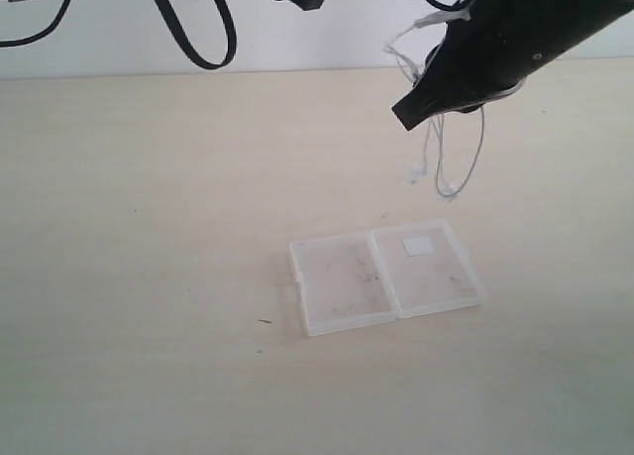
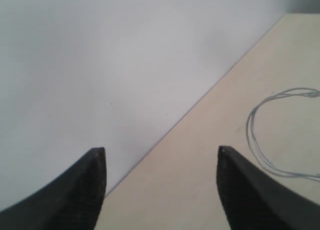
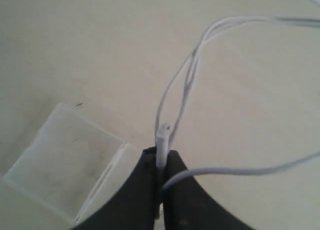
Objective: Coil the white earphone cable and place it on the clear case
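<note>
Clear case (image 1: 342, 286); right end effector (image 3: 161, 159) pinching white earphone cable (image 3: 162, 137), left end effector (image 2: 161, 150) spread

The right gripper (image 3: 161, 160) pinches a small white piece of the earphone cable (image 3: 187, 84) between two dark fingers (image 3: 135, 200), with thin strands arcing away above the pale tabletop (image 3: 100, 44). The clear case (image 3: 60, 155) lies flat on the table close by, one half partly hidden behind a finger.

Beige table (image 1: 149, 227); white earphone cable (image 3: 162, 140); black right gripper (image 3: 160, 156); clear case (image 1: 342, 277), whitish label (image 1: 417, 244), perhaps dark specks.
</note>
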`<state>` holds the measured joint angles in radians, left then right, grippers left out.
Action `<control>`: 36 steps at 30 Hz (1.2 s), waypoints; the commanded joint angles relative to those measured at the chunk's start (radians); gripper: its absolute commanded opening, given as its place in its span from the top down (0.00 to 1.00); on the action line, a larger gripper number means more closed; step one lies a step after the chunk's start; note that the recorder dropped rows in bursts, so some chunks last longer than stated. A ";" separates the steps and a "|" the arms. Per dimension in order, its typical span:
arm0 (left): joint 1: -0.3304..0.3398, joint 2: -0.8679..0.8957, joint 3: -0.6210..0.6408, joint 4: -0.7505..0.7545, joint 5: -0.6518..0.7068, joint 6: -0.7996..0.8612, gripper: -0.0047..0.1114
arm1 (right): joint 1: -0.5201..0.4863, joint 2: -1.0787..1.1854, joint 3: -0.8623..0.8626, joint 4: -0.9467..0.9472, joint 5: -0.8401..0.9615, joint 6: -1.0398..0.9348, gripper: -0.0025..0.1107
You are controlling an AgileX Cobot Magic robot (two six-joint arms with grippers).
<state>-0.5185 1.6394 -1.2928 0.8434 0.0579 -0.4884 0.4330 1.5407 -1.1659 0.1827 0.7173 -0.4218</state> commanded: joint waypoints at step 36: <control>-0.009 -0.090 0.284 0.120 -0.239 0.061 0.43 | 0.001 0.203 -0.203 0.071 0.504 -0.219 0.98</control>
<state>-0.5289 1.5582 -1.0136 0.9644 -0.1783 -0.4288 0.4347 1.7328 -1.3612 0.2165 1.2224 -0.5865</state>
